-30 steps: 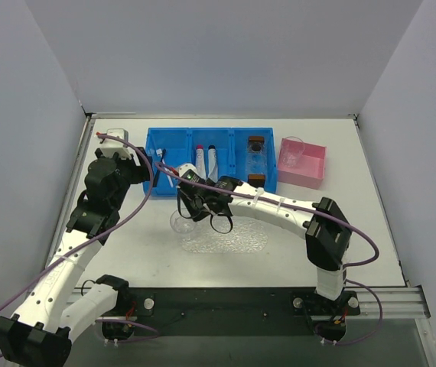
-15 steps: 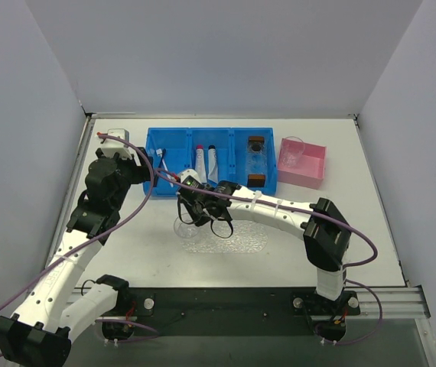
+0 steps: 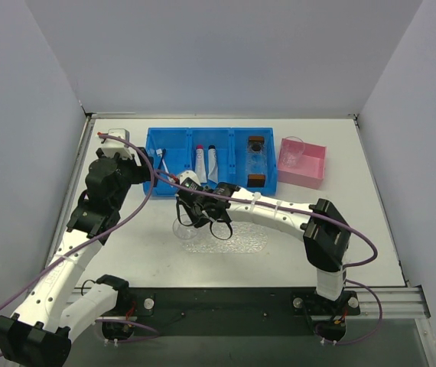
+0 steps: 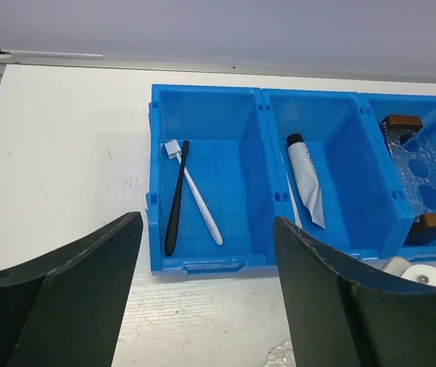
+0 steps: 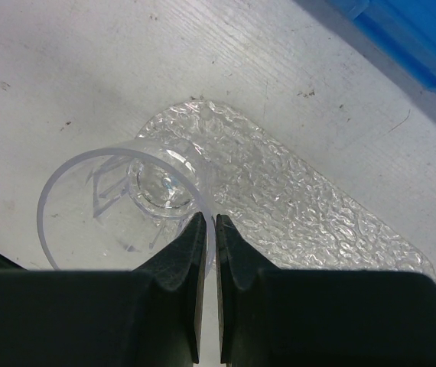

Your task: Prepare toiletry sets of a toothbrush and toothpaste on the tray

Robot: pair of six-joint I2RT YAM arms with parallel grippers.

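Presently right hand (image 5: 205, 223) pinches cup (image 5: 161, 185), perhaps touching tray (image 5: 302, 200).

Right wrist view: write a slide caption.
Right jaws pinch a clear cup at one end of the glittery tray.

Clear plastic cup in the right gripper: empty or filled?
Empty: the clear plastic cup shows only its bare bottom; right gripper pinches its rim.
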